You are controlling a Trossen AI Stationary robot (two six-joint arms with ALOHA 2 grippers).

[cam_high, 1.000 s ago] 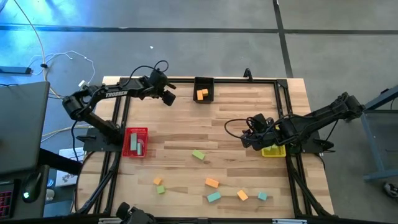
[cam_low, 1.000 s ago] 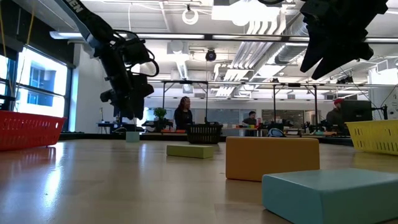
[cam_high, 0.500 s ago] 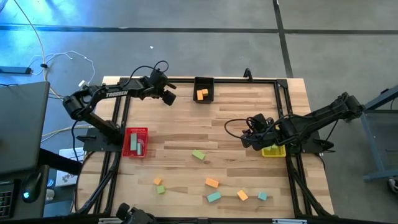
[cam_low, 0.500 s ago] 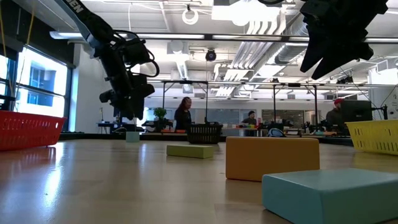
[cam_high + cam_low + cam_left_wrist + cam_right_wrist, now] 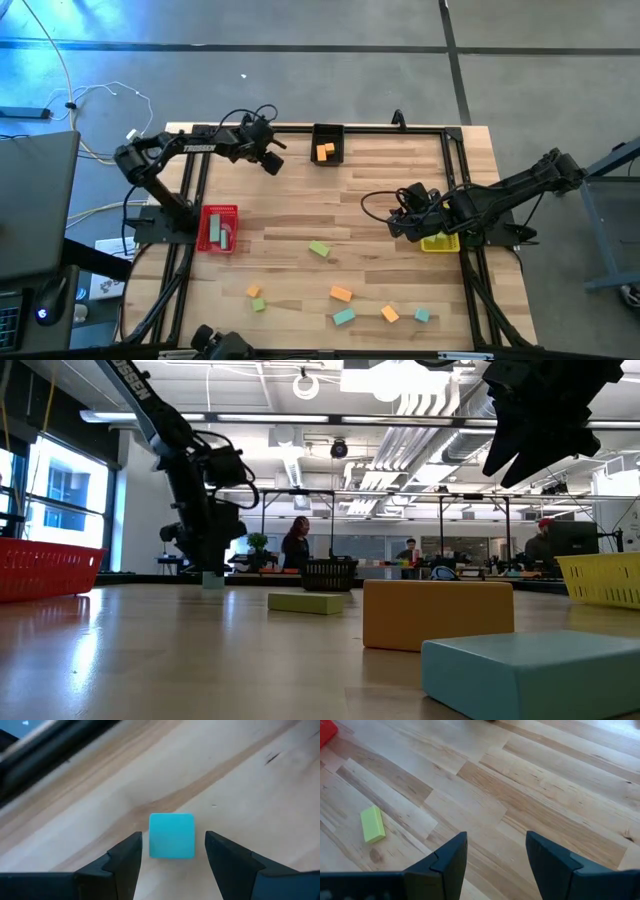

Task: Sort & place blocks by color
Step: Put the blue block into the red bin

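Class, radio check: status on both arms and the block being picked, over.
Left gripper jaws open, straddling teal block, not gripped. Right gripper jaws open, empty, above bare table beside yellow bin. Nothing in the way.

- A small teal cuboid block (image 5: 172,835) lies flat on the wooden table at the far left, near the black bin's left side.
- An orange cuboid block (image 5: 324,151) rests inside the black bin at the far edge.
- A flat yellow-green cuboid block (image 5: 319,249) lies mid-table, slightly skewed.
- Two small blocks sit together near left: orange block (image 5: 254,291) touching a yellow-green one (image 5: 259,304).
- An orange cuboid (image 5: 341,294) lies near centre, with a teal slab (image 5: 343,317) just nearer.
- A small orange block (image 5: 390,314) and small teal block (image 5: 422,316) lie near right, apart.
- Greyish-teal blocks (image 5: 220,231) lie in the red bin.
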